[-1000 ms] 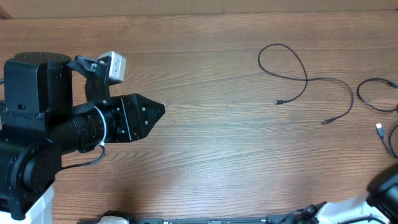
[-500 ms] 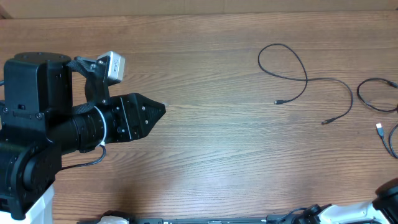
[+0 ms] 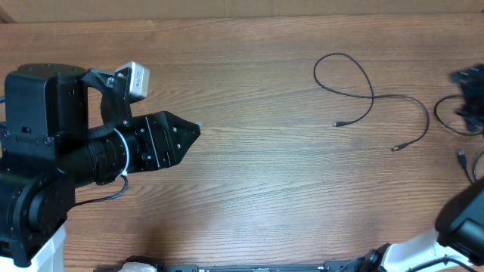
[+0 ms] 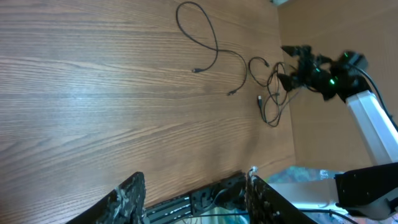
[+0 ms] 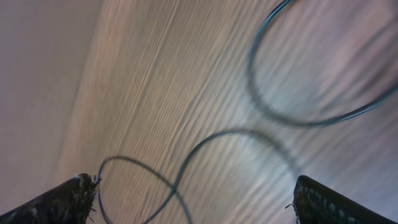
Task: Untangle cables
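Wood-grain desk [image 3: 265, 189] fills the scene, brown and matte. One long cable [image 3: 373, 96] lies loose on it, thin and black. It curls into a single open loop and then runs off in a wide bend. It has two small plug ends, both resting on the wood and touching nothing else.

Just to the right of the long cable, by the desk's edge, sits a tangle [image 4: 273, 84] of more thin black cords with their loops crossing one another. How many cords make it up cannot be told. One pale plug [image 3: 460, 155] pokes out on its near side. A sliver of wood shows between the long cable and the tangle from overhead.

Two arms are in view. The right arm [image 3: 470, 94] hangs over the tangle, right of the long cable, and its dark head hides part of the cords from overhead. The right jaws are spread wide with nothing gripped. The right wrist camera shows blurred cord loops on the wood beneath them.

Well to the left of the long cable stands the left arm [image 3: 113, 147], pointing toward it, with a small grey camera [image 3: 134, 79] on its wrist. The left jaws are about half open and hold nothing.

A white arm segment [image 3: 423, 249] and a black rail [image 3: 265, 268] lie along the desk's near edge, below the long cable.
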